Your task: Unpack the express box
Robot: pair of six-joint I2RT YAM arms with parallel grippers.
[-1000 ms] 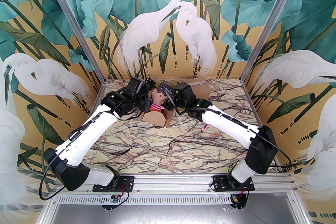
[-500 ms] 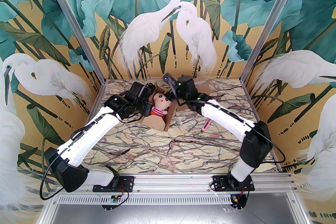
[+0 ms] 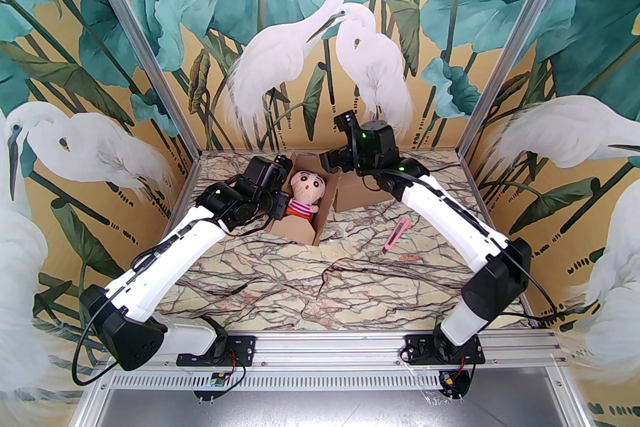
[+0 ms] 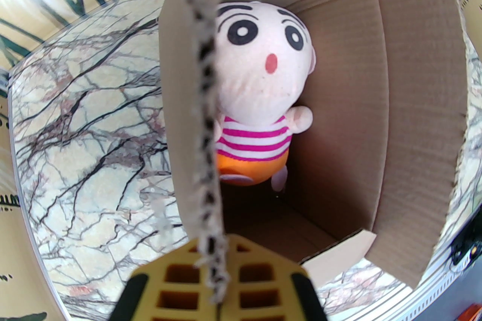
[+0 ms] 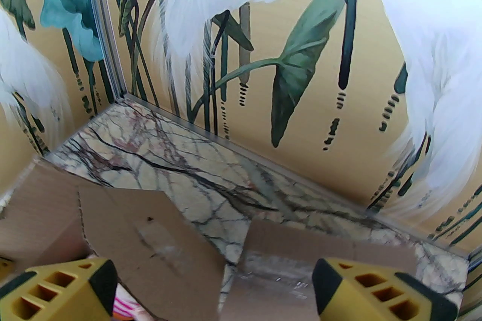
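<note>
The brown express box stands open at the middle of the table's far side. Inside it lies a plush doll with a pale head, a pink-striped shirt and orange shorts, also clear in the left wrist view. My left gripper is shut on the frayed edge of the box's left flap, holding it upright beside the doll. Above the box's right side hangs my right gripper, open with nothing between its yellow fingers. Two box flaps lie just below them.
A pink utility knife lies on the marble table to the right of the box, beside the right forearm. The painted back wall stands close behind the box. Open table stretches along the near side.
The right gripper has risen out of the box and pulled back to the right, uncovering the doll and the knife. The left gripper stays shut on the flap.
</note>
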